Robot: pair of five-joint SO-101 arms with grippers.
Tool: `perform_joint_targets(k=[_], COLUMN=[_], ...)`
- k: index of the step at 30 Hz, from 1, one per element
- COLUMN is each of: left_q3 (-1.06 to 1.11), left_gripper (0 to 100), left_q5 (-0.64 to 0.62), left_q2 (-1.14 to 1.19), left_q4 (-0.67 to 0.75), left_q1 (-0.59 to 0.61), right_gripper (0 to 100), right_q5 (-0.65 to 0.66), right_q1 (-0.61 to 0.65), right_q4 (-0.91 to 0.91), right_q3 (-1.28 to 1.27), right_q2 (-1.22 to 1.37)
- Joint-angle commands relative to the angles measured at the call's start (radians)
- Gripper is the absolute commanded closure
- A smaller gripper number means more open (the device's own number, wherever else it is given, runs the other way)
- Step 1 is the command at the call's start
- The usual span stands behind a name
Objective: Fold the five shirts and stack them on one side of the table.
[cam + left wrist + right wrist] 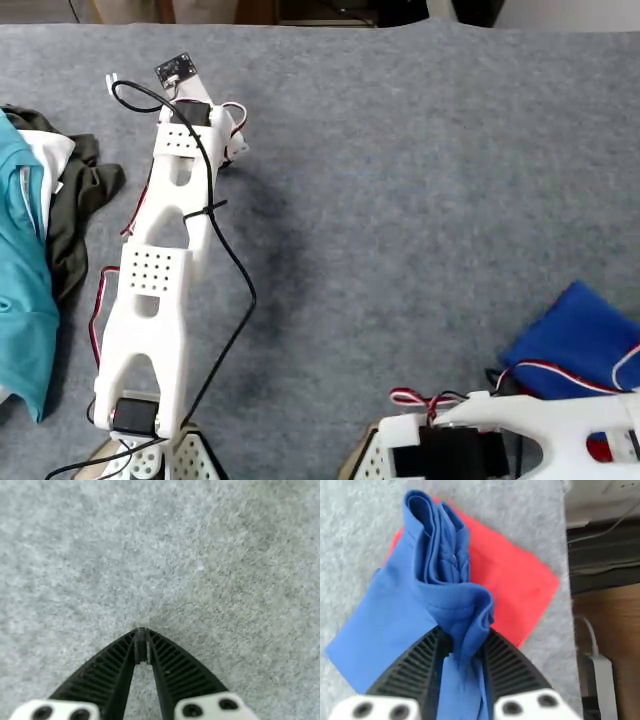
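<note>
The bench point(400, 150) is a mottled grey all over. At its left edge lies a teal shirt point(20, 270), with a white shirt point(48, 152) and a dark olive shirt point(88, 190) beside it. Near the front right corner, the blue shirt point(380, 625) is a plain royal blue, and the red shirt point(520, 585) under it is a plain bright red. The left arm point(150, 290) and right arm point(520, 420) are white, with a black cable point(235, 270) and red-and-white wires point(560, 372). The left hand point(141, 647) and right hand point(465, 650) have black ribbed fingers point(100, 675) on white bases.
</note>
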State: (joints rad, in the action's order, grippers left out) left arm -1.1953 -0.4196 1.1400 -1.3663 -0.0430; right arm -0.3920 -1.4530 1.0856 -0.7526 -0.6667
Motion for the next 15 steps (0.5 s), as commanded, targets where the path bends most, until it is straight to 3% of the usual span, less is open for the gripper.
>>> perform_joint_targets(k=[1,10,15], left_q3=[-0.049,-0.049,-0.049], left_gripper=[98,98,98], left_q5=[0.008,0.008,0.008], left_q2=[-0.019,-0.019,-0.019], left_q4=[0.008,0.008,0.014], left_q1=[-0.009,-0.009,-0.009], right_gripper=[99.4,98.9,84.6], right_q5=[0.008,0.101,0.104], right_q1=[-0.039,-0.051,-0.051], right_q4=[-0.044,-0.049,-0.043], right_q3=[0.041,0.041,0.041], right_q2=[0.018,0.091,0.091])
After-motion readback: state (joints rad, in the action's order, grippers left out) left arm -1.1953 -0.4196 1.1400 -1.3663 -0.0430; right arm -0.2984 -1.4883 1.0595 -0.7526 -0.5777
